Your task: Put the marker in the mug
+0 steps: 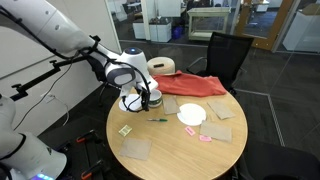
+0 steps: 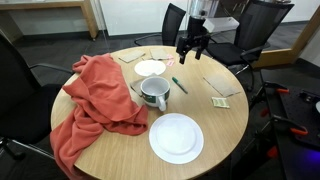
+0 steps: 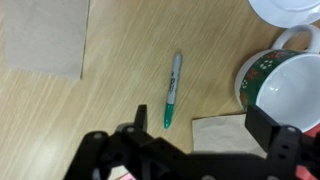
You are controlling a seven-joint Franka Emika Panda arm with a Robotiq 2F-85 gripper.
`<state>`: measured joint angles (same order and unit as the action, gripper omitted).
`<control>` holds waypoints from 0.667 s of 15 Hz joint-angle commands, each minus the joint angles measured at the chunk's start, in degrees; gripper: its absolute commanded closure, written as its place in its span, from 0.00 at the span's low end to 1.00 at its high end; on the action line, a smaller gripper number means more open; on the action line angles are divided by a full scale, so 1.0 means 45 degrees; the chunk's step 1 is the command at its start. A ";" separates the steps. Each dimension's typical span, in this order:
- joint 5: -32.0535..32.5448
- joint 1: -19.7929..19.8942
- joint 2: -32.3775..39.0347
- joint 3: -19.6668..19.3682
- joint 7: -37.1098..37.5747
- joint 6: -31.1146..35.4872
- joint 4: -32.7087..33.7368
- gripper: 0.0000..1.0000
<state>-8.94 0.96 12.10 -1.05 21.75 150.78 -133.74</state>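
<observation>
The marker (image 3: 172, 90), dark green with a grey barrel, lies flat on the wooden table, just beyond my left finger in the wrist view. It also shows in both exterior views (image 1: 157, 119) (image 2: 178, 85). The mug (image 3: 290, 90), light with a green and red pattern and a white inside, stands upright to the marker's right; an exterior view (image 2: 154, 93) shows it beside the red cloth. My gripper (image 3: 205, 125) is open and empty, hovering above the table. It hangs over the table roughly above the marker (image 2: 190, 50).
A red cloth (image 2: 95, 100) is draped over one side of the round table (image 2: 225, 125). A small white plate (image 2: 151, 68) and a large white plate (image 2: 176, 137) flank the mug. Napkins (image 3: 45, 35) and small packets (image 2: 221, 102) lie around. Black chairs (image 1: 228, 55) ring the table.
</observation>
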 commanded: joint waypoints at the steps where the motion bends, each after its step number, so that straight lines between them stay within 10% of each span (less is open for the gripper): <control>1: -0.0484 -0.0099 0.1188 -0.0255 0.0437 0.0507 0.0717 0.00; 10: -0.0371 -0.0811 0.3367 -0.1255 0.1540 0.2712 0.0894 0.00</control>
<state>-10.36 -0.66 24.32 -5.07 26.57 160.46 -131.15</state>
